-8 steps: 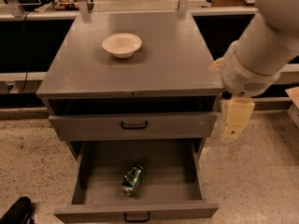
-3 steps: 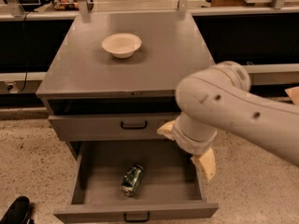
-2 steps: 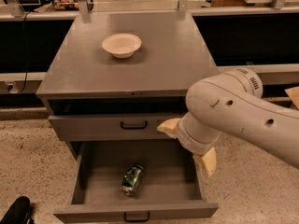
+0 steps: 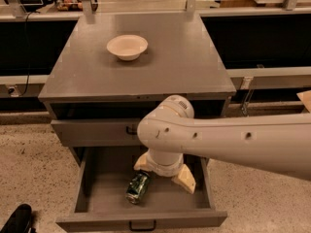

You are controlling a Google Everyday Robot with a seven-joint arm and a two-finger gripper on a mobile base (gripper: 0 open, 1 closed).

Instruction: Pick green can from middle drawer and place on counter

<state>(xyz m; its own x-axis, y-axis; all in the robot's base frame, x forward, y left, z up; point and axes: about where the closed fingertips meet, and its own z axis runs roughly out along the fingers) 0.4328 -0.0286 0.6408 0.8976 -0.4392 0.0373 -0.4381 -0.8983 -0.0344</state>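
Observation:
The green can (image 4: 137, 188) lies on its side on the floor of the open middle drawer (image 4: 97, 200), near the middle. My gripper (image 4: 164, 173) hangs from the big white arm (image 4: 233, 140) down into the drawer, open. Its left finger (image 4: 141, 162) sits just above the can's upper end and its right finger (image 4: 185, 179) is to the can's right. The gripper holds nothing. The grey counter (image 4: 180, 57) tops the cabinet above.
A white bowl (image 4: 127, 46) stands on the counter at the back left. Another grey drawer front with a black handle (image 4: 92, 130) sits just above the open drawer. Speckled beige floor surrounds the cabinet. A black object (image 4: 17, 220) lies at bottom left.
The arm has swung left and down across the cabinet front. The gripper has moved from right of the drawers into the open drawer, close over the can. The can has not moved.

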